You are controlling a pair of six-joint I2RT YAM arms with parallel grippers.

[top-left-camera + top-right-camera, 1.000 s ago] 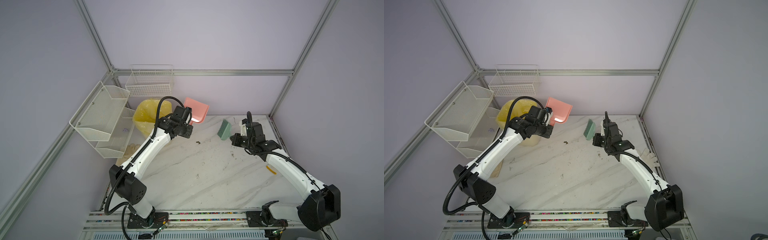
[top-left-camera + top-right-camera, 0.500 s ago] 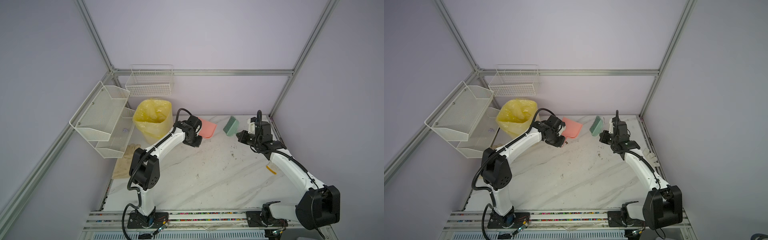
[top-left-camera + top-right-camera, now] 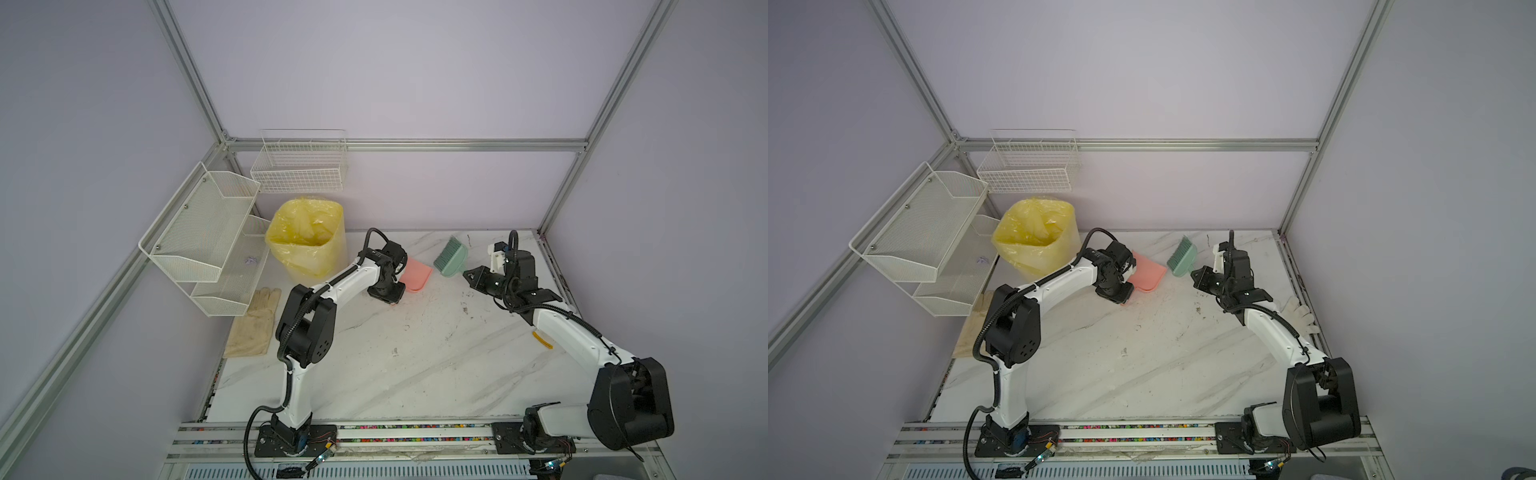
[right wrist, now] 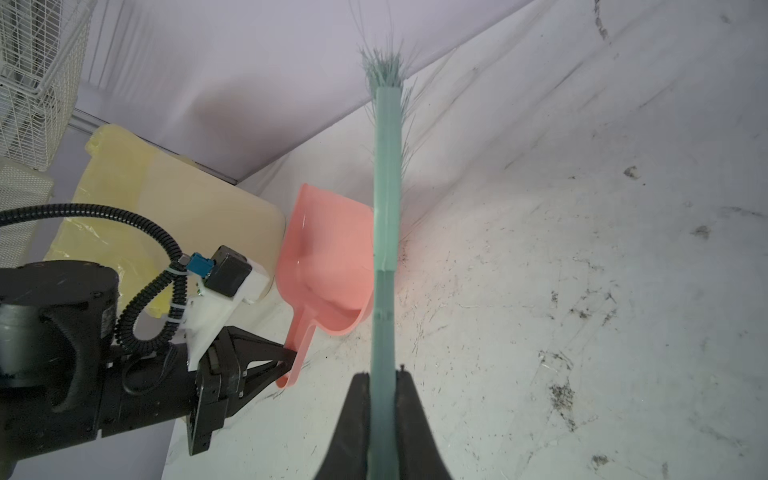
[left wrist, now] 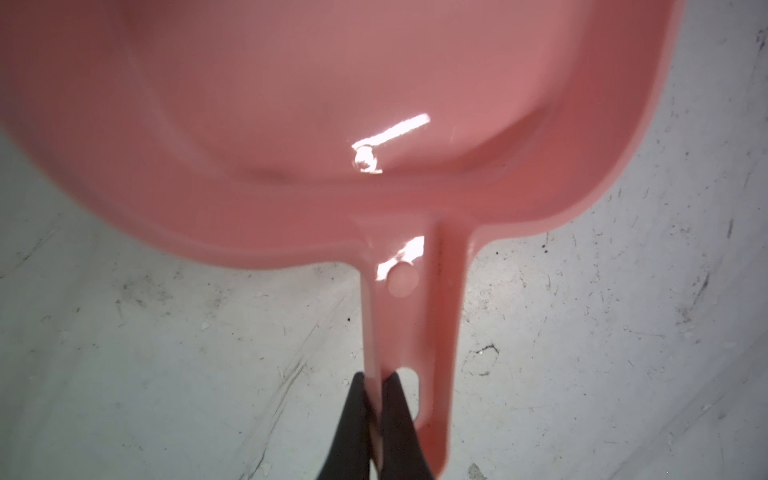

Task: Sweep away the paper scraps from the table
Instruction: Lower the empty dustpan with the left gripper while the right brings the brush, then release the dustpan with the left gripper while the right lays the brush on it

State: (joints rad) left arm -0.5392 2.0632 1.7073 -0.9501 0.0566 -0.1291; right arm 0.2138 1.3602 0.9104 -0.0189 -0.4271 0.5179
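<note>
Because the left gripper (image 5: pixel 376 380) pinches only one thin side rail of the dustpan (image 5: pixel 374 104) handle, right beside the hanging hole, the pan has leverage to twist in that grip — a sideways knock or a quick release could let it swing or skid on the table (image 3: pixel 415 365). The right gripper (image 4: pixel 384 376) is likewise clamped on the narrow green brush (image 4: pixel 387 208) handle, bristles pointing toward the back wall. Brush head and dustpan mouth sit near each other at the far edge of the table, so a careless move by either arm could bump one tool into the other, or jam the bristles against the wall.

As for the paper scraps, none show on the table, and the pan's bowl looks empty in the left wrist view; whether they lie inside the yellow-lined bin (image 3: pixel 307 241) beside the left arm cannot be told. One small lilac speck (image 3: pixel 250 260) lies in the lower wire rack (image 3: pixel 224 299) — possibly a stray scrap, too small to be sure; if so, calling the job finished would be the mistake. Whether the pan rests on the table or hangs just above it is unclear, so opening the jaws now might drop it.
</note>
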